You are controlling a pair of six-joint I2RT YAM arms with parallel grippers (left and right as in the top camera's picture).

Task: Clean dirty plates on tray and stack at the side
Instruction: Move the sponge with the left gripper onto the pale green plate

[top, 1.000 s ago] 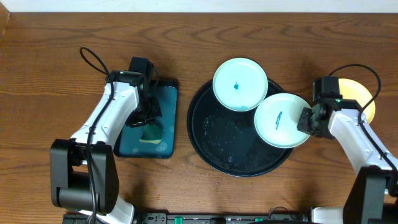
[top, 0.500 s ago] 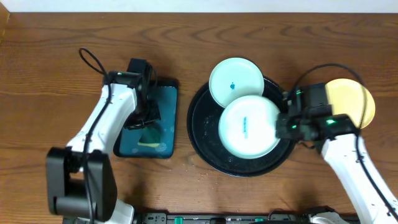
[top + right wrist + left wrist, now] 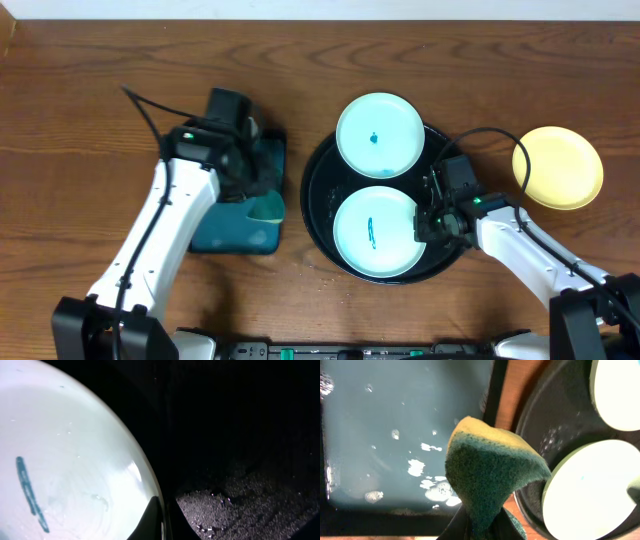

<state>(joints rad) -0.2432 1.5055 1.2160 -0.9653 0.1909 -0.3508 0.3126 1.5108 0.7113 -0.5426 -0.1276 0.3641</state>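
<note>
The round black tray [image 3: 322, 215] holds two mint plates. One plate [image 3: 380, 134] with a blue dot lies on its far rim. The other plate [image 3: 375, 232] with a blue streak lies at the tray's front; my right gripper [image 3: 424, 222] is shut on its right rim, seen close in the right wrist view [image 3: 161, 519] on the plate [image 3: 65, 460]. The yellow plate [image 3: 558, 167] lies on the table to the right. My left gripper [image 3: 262, 192] is shut on a green and yellow sponge [image 3: 490, 467], held above the teal tray's right edge.
The rectangular teal tray [image 3: 222, 228] with wet spots lies left of the black tray, also in the left wrist view [image 3: 395, 435]. Cables trail from both arms. The black tray floor [image 3: 240, 505] is wet and speckled.
My right gripper has carried the streaked plate from the tray's right rim down to its front middle. My left gripper has lifted the sponge and moved right toward the black tray.
</note>
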